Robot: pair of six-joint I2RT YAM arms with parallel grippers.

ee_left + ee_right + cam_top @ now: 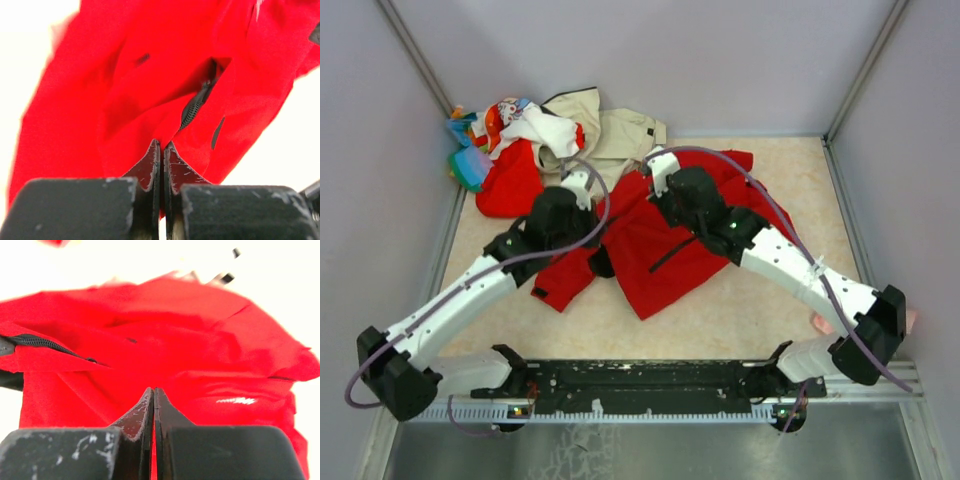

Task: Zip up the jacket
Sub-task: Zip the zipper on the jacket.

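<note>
- The bright red long-sleeved jacket (640, 245) is lying crumpled in the middle of the pale beige worktop (750, 300), with both arms reaching in over it.
- The left end effector (161, 147) has its two black fingers pressed tight together. The red cloth bunches right up to the tips, so it looks like it's pinching a fold of the jacket.
- In the left wrist view, the jacket's black front zipper (192, 107) runs down towards those tips. It stops just short of them, a little to the right, and it's undone there, with the two red edges gaping apart.
- The right end effector (152, 392) is the same story: fingers squeezed shut, with folds of the jacket gathering at the tips.
- In the right wrist view, the zipper teeth (45, 344) sit off to the left edge, well away from that pinch.
- At the back left corner there's a heap of other clothes: a beige jacket (610, 125), a smaller plain red garment (510, 185) and some white and colourful bits. The heap sits just beside the top of the red jacket.
</note>
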